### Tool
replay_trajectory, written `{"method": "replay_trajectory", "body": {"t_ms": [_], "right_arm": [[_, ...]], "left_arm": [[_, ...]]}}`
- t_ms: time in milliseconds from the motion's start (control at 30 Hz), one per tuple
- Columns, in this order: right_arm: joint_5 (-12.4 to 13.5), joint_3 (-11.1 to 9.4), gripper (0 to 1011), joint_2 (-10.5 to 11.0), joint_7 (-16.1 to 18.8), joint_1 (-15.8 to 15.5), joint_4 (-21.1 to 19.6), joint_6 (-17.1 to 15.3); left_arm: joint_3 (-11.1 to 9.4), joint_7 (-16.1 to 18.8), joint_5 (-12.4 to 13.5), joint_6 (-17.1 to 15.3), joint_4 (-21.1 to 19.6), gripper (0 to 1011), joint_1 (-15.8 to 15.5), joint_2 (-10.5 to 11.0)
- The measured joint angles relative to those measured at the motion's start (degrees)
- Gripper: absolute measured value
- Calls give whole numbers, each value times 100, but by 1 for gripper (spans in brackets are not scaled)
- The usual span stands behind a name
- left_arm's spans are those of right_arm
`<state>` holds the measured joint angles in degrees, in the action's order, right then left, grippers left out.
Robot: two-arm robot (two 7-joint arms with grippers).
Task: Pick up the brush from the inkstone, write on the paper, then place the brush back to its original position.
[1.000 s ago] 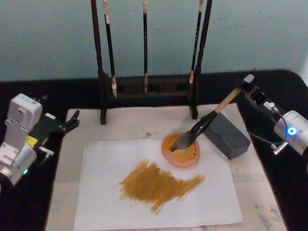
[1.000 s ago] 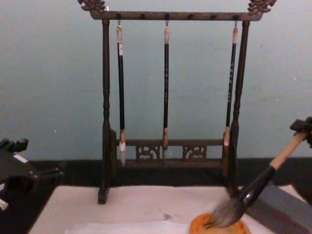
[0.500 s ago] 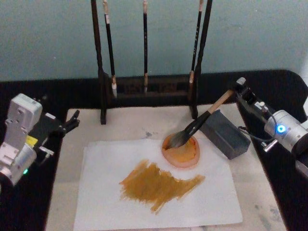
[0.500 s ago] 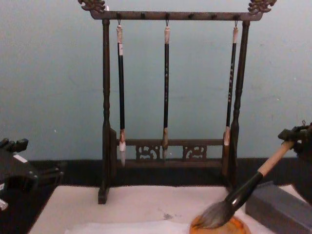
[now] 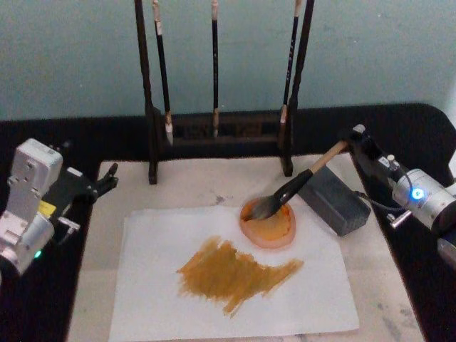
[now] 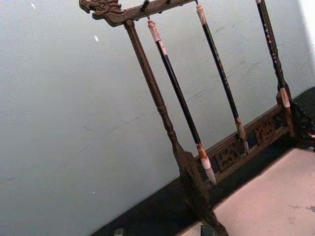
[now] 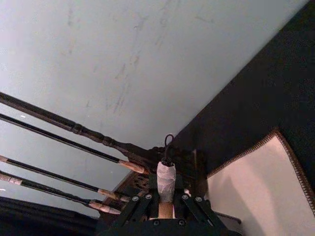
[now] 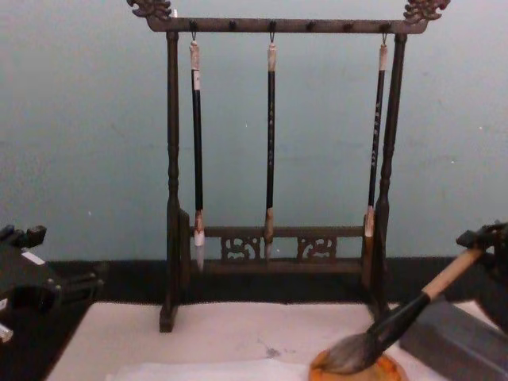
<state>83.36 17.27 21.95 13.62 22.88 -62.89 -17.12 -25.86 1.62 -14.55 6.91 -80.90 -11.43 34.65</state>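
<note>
Counter first: the black-topped counter (image 5: 417,125) carries a beige rectangular mat (image 5: 199,187). At the back of that mat stands a dark wooden brush rack (image 8: 171,198) with three thin dark brushes (image 8: 271,143) hanging on it, well clear of the action. On the mat's near half lies a thin white paper sheet (image 5: 153,303), which already has a big ochre smear (image 5: 235,274) on it. So we reckon the writing is done and we're on the put-it-back step.

Our left end effector (image 5: 107,179) sits off the mat's left edge, idle, presumably just to keep out of the way. A grey rectangular block (image 5: 333,201) sits just right of the dish.

Our right end effector (image 5: 351,141) is closed tight on the thick calligraphy brush (image 5: 299,187) with the pale wooden handle and bushy grey bristles. It's pinching the handle right below the whitish, cord-looped end. We guess gripping that high keeps the fingers away from the ink.

The brush is slanted, with its bristles down in the small round orange-brown inkstone (image 5: 272,240) and its handle passing over the block's corner. We can't tell if it touches the block. Letting go looks like about all that's left.
</note>
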Motion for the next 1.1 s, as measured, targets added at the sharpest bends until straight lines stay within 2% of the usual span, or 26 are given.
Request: {"method": "replay_trajectory", "body": {"t_ms": [533,933,1100], "right_arm": [[154,184,162,70,-43,53,65,114],[150,166,162,64,-42,49,65,107],[150,160,302,62,-41,46,64,101]], "left_arm": [[0,0,0,0,0,1010,0,0],[0,0,0,0,0,1010,0,0],[0,0,0,0,0,1009,0,0]]}}
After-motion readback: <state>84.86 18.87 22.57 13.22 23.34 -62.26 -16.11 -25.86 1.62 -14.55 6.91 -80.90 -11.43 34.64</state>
